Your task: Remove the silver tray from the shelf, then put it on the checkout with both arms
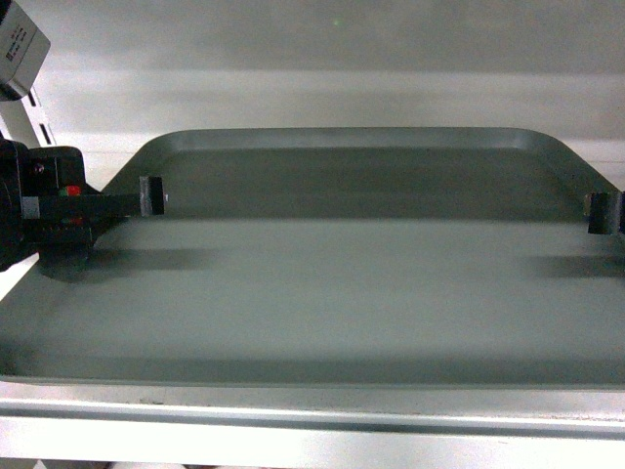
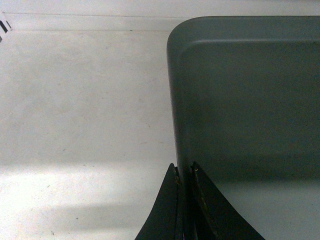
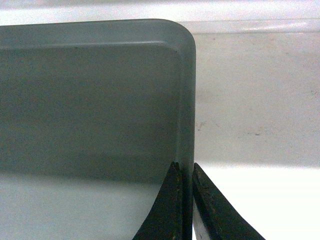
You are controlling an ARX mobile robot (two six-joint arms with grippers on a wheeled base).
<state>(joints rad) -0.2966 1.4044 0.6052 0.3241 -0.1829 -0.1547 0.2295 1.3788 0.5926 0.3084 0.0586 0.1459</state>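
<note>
left tool (image 2: 184, 172) pinched down to a thin slit on the left rim of the silver tray (image 1: 322, 283), one finger outside on the shelf (image 2: 85, 115) side, the other inside the tray. right tool (image 3: 184, 170) clamped the same way on the right rim, fingers (image 3: 207, 210) nearly together with the rim between. tray lying flat on the pale shelf, wide across the head view, front edge just behind the shelf lip. white back wall (image 1: 322, 49) close behind the far rim. label holder (image 1: 18, 44) at upper left.
</note>
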